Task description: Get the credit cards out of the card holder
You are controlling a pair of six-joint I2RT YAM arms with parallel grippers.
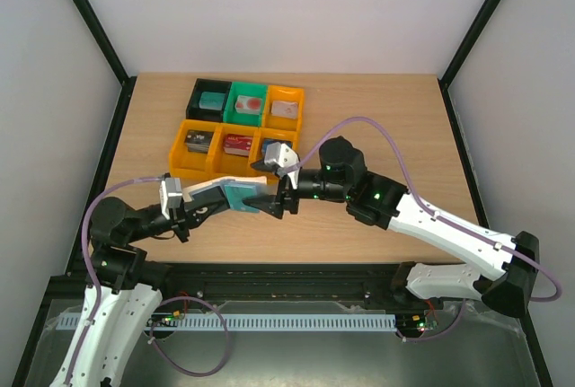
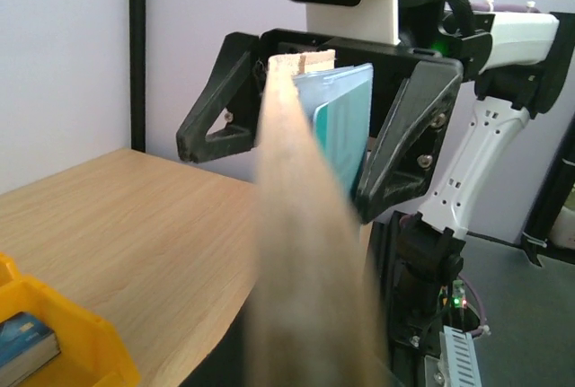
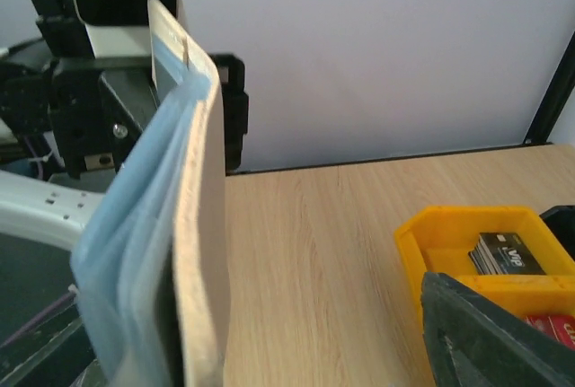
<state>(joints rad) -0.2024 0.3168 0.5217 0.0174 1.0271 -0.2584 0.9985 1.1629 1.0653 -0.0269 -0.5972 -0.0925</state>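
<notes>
Black plastic bin [image 1: 199,89]: back row, left; holds a grey-green flat piece.
Green plastic bin [image 1: 235,91]: back row, middle; holds a pale piece with a red spot.
Orange plastic bin [image 1: 298,100]: back row, right; holds a pale grey flat piece.
Yellow-orange row of three compartments [image 1: 178,149]: in front of those bins; a dark stack of cards on the left, a red stack in the middle, the right one partly hidden by the right arm's wrist.
Tan-beige folding card holder [image 1: 214,191]: lifted off the wooden bench [image 1: 395,127] near its front edge, between the two hands; grey-blue lining visible in the wrist views.
Long axis of the card holder: left to right, one end in the left hand, the other end pointing at the right hand.
Teal plastic credit card [image 1: 241,197]: in a sleeve inside the card holder's right end, toward the right hand.
Left hand [image 1: 207,200]: clamped on the card holder.
Right hand [image 1: 273,198]: fingers [image 2: 220,100] spread apart, flanking the card holder's end and the teal card.
</notes>
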